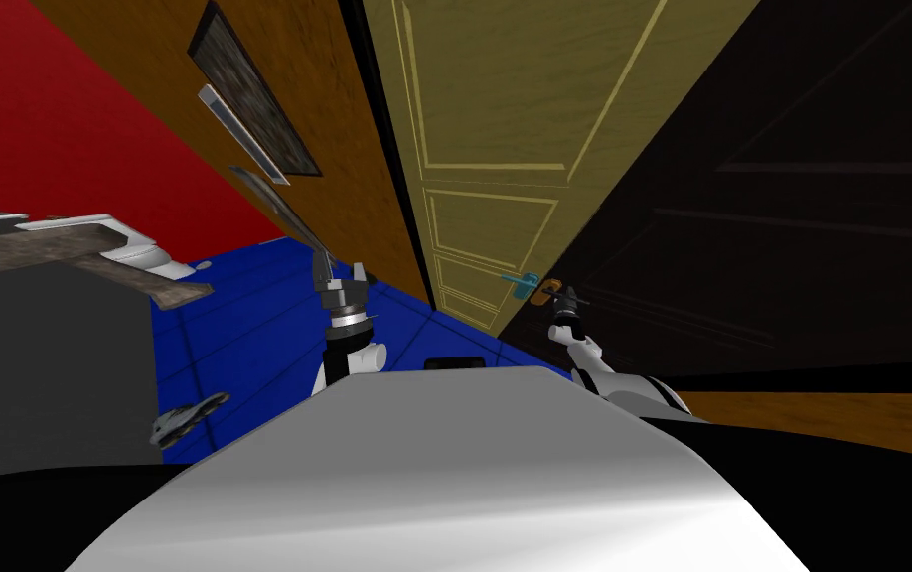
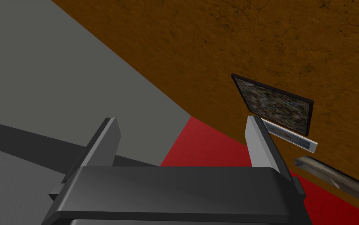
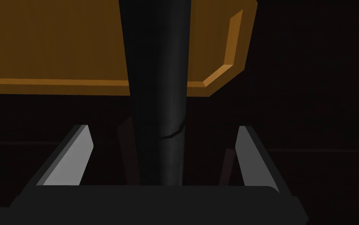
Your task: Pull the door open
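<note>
Right pincer (image 3: 164, 131) wide open, gripping nothing. Its two fingers (image 3: 75, 156) stand well apart with a dark lever (image 3: 157, 117) running up between them. Clear gap on either side of the lever; neither finger touches it. Lever sits roughly midway between the fingers and passes out of sight behind the pincer's body. Behind the lever, beyond the fingertips: an orange-brown plate (image 3: 57, 47), flat, with a bevelled rim and one corner cut off at a slant. Plate lies against a very dark surface that surrounds it

Head view: this pincer is small, just right of centre of the frame, pointing at the plate. Orange of the plate shows right beside it; touching or just short, cannot tell which. A teal lever (image 1: 522, 284) sticks out to the left of the plate. Dark panelled door (image 1: 792, 199) takes the upper right of the frame; the plate sits at its left edge, low down. A yellowish panelled face (image 1: 504, 129) takes the upper middle and meets the dark one along a slanted line that ends near the plate. Cannot tell how the two faces belong together

Left pincer (image 1: 324, 263) left of centre in the head view, raised, fingers spread, empty. Blue floor (image 1: 245, 338) beside it
</note>
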Robot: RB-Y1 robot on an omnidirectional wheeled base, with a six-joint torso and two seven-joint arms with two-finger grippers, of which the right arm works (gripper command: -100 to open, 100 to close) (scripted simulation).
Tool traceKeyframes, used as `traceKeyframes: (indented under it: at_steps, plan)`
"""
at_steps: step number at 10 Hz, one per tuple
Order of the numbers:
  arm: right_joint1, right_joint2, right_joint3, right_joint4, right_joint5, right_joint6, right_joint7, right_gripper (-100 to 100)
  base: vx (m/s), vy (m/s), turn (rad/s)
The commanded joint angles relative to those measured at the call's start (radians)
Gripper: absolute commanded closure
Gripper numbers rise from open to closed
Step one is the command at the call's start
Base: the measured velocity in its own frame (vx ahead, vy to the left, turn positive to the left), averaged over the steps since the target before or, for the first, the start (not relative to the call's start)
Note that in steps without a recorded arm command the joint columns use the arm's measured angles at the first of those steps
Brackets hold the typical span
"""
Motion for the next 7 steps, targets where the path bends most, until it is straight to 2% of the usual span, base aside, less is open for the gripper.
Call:
traceKeyframes:
  at_steps: [1,6,7]
  plan:
    - [0.001,0.000,0.000,0.000,0.000,0.000,0.000,100,-0.012,0.001,0.001]
    - [0.001,0.000,0.000,0.000,0.000,0.000,0.000,100,-0.020,0.000,0.007]
    - [0.000,0.004,0.003,-0.001,0.001,0.002,-0.001,100,-0.106,-0.021,0.030]
